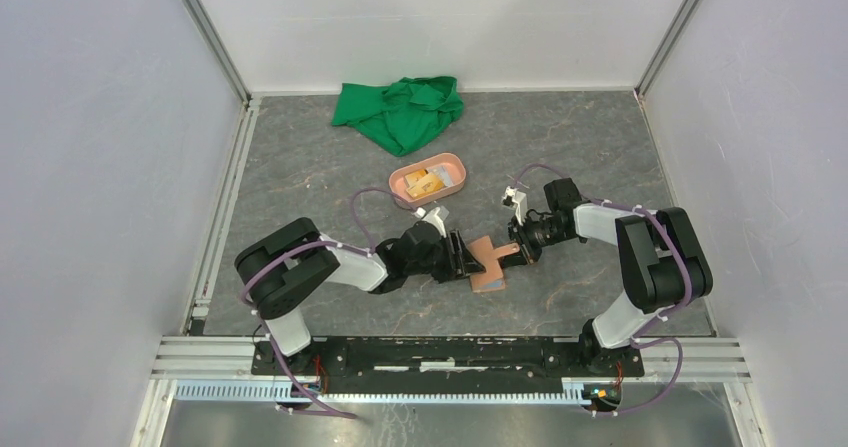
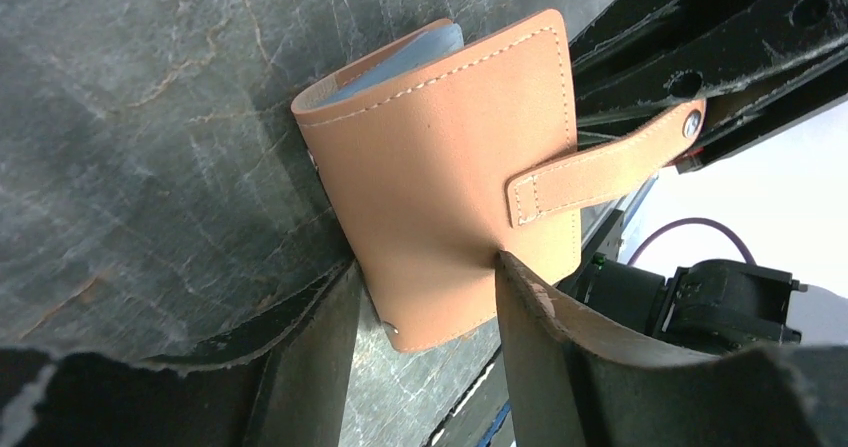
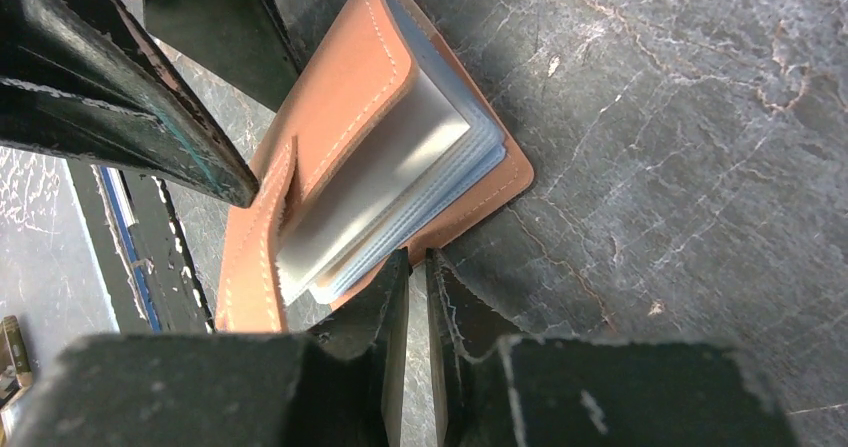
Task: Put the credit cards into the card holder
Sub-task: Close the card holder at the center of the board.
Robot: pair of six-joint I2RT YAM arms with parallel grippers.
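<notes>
Left hand spread astride card holder, right hand nearly closed, seemingly pinching its edge

Matt leather-like card holder, glossy, possibly plastic inner sleeves, veined stone-look table, green cloth

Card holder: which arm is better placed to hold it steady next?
Left. The right gripper pinches an edge of the card holder; the left gripper stands open around it.

I can read no text, label, brand or number on any feed: the card holder shows plain tan leather, and the packets in the pink tray are too small to read.
</notes>
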